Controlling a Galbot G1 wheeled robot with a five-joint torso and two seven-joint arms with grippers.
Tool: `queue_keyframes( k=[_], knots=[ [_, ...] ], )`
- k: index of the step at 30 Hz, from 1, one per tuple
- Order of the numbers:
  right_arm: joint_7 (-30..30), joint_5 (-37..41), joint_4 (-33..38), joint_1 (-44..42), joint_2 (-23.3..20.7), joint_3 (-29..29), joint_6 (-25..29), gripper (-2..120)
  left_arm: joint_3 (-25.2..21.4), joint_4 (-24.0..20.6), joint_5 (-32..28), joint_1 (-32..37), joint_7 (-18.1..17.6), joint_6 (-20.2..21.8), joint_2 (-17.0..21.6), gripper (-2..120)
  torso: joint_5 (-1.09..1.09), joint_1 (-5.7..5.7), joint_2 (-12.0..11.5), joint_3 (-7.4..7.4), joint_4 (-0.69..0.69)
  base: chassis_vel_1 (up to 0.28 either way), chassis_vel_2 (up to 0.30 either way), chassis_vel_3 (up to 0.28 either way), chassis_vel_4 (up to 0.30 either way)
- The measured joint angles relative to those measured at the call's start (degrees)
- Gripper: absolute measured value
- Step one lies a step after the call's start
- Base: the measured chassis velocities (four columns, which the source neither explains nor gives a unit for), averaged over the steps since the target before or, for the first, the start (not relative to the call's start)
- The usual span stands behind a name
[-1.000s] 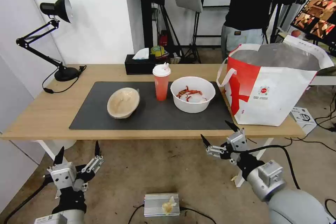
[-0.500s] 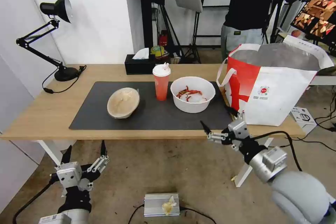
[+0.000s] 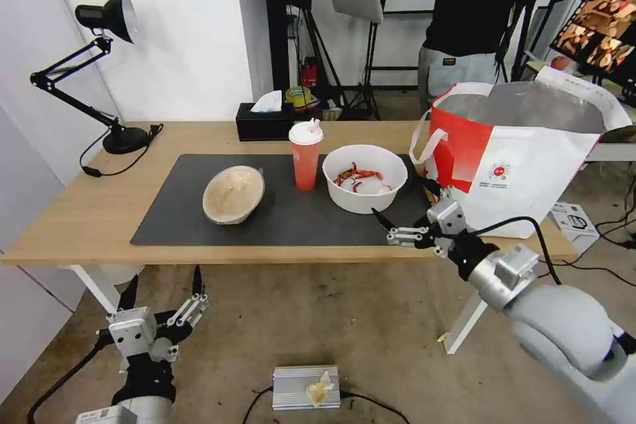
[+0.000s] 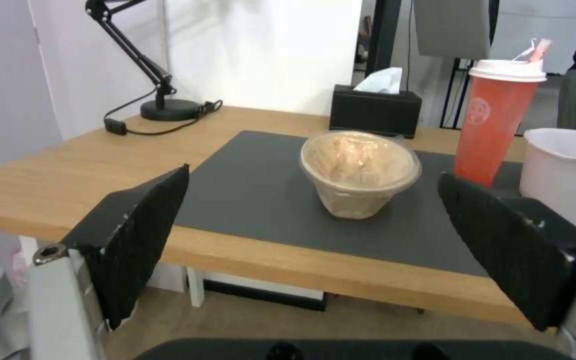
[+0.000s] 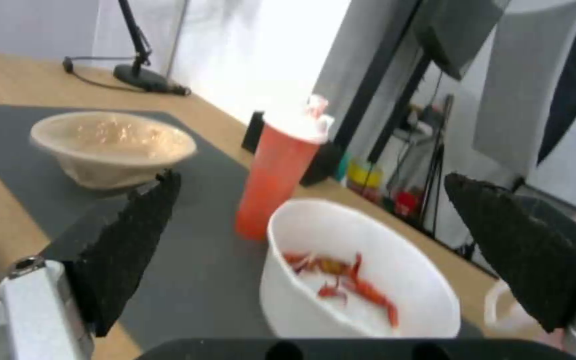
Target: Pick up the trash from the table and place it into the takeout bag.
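Nothing bagged yet: white round bowl w/ red scraps [image 3: 365, 177], red cup w/ white lid [image 3: 305, 156] & beige paper bowl [image 3: 233, 194] all on the light-wood desk [image 3: 79, 212], big white-and-red takeout bag [image 3: 517, 159] waiting at its right end; right hand [image 3: 405, 209] open near the white bowl, left hand [image 3: 162, 291] open, in front of the desk edge.

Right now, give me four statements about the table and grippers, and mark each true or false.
1. The right gripper is open, near the white bowl. True.
2. The red cup lies tipped over. False: it stands upright.
3. The beige bowl is inside the takeout bag. False: it sits on the dark mat.
4. The left gripper is open in front of the table edge. True.
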Motion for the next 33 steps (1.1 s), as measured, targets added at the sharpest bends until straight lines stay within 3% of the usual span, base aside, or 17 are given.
queue_keyframes(
  k=[9, 33],
  knots=[
    [-7.61, 3.65, -8.20, 12.82, -0.20, -6.53, 1.69, 100, -0.06, 0.39, 0.17, -0.13, 0.11, -0.04, 0.03, 100, 0.00, 0.00, 0.00, 0.00, 0.00, 0.000, 0.000, 0.000, 0.000],
    [-16.40, 3.64, -20.06, 30.70, 0.71, -19.56, -1.47, 100, -0.15, 1.88, 0.83, -1.28, 0.09, -0.30, -0.28, 100, 0.00, 0.00, 0.00, 0.00, 0.00, 0.000, 0.000, 0.000, 0.000]
  ],
)
